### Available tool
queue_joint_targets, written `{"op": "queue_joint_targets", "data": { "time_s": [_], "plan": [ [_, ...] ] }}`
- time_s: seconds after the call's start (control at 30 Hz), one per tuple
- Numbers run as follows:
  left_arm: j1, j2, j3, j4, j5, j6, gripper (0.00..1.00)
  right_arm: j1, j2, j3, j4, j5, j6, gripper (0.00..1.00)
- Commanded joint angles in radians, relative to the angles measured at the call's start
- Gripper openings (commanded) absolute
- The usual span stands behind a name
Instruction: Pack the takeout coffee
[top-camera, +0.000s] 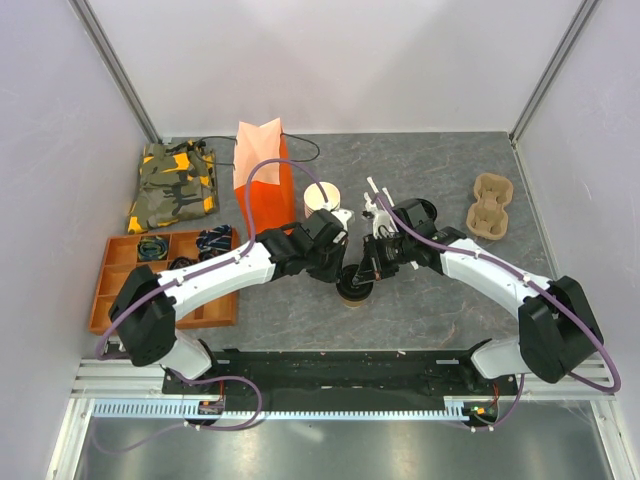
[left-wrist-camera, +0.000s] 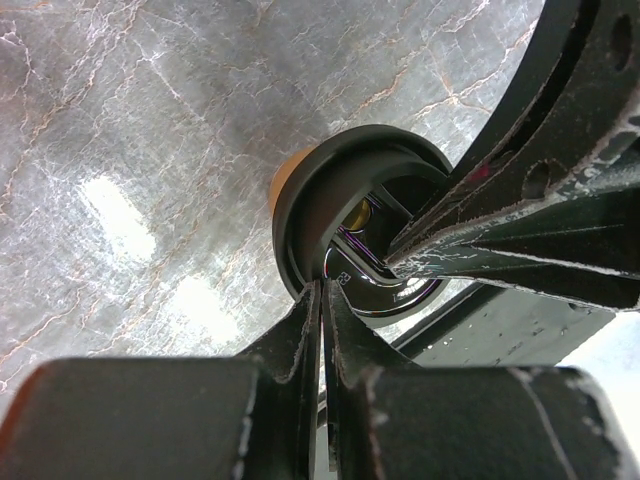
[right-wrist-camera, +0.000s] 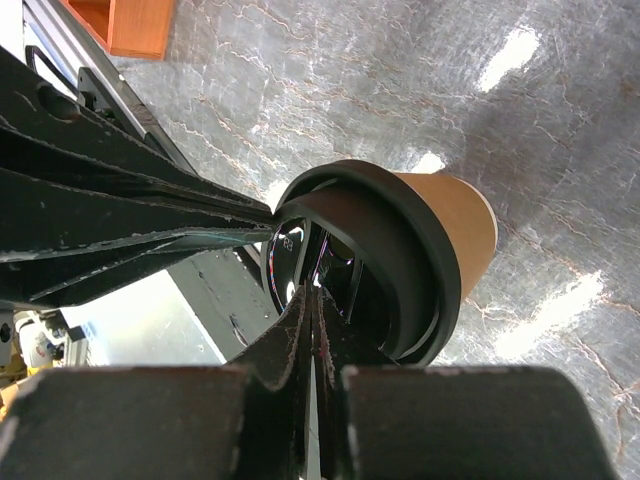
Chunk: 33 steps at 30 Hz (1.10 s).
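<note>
1. Left fingers (left-wrist-camera: 295, 330): pressed together, only a hairline slit between them. The tips rest against the near rim of the black lid (left-wrist-camera: 310, 200). I cannot tell whether the rim is pinched or only touched.
2. Right fingers (right-wrist-camera: 285, 335): also together. The tips sit on the glossy recessed top of the lid, just inside its rim.
3. The two sets of fingers meet over the lid from opposite sides, tips close together but not touching.
4. Takeout coffee (right-wrist-camera: 460, 220): directly under both sets of fingertips, on the grey marbled counter (left-wrist-camera: 150, 150). The lid is on, and the tan wall shows beyond the lid's far edge.
5. Orange bag (top-camera: 268, 195): upright with its mouth open, beyond the fingers and to their left, well apart.
6. Pale cup (top-camera: 321, 198): just beside the bag, beyond the left fingers.
7. Cardboard carrier (top-camera: 490, 207): beyond the fingers and well to the right.
8. Orange tray (top-camera: 100, 285) and camouflage cloth (top-camera: 172, 187): far to the left of the fingers, with the cloth beyond the tray.
</note>
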Motion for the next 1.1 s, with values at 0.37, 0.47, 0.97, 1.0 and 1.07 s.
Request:
{"op": "queue_joint_targets", "data": {
  "time_s": [0.37, 0.47, 0.97, 1.0, 1.07],
  "plan": [
    [-0.007, -0.190, -0.045, 0.077, 0.106, 0.097, 0.32, -0.001, -0.074, 0.044, -0.011, -0.069, -0.011, 0.14],
    [-0.005, -0.226, -0.071, 0.083, 0.116, 0.126, 0.36, 0.000, -0.117, 0.063, -0.016, -0.068, -0.014, 0.17],
    [0.011, -0.154, -0.042, 0.111, 0.221, 0.218, 0.32, -0.044, -0.058, 0.090, -0.070, 0.075, -0.077, 0.22],
    [0.011, -0.141, -0.036, 0.111, 0.228, 0.223, 0.30, -0.044, -0.054, 0.089, -0.071, 0.081, -0.088, 0.22],
    [0.011, -0.115, -0.037, 0.107, 0.233, 0.223, 0.26, -0.047, -0.051, 0.092, -0.070, 0.101, -0.097, 0.22]
  ]
}}
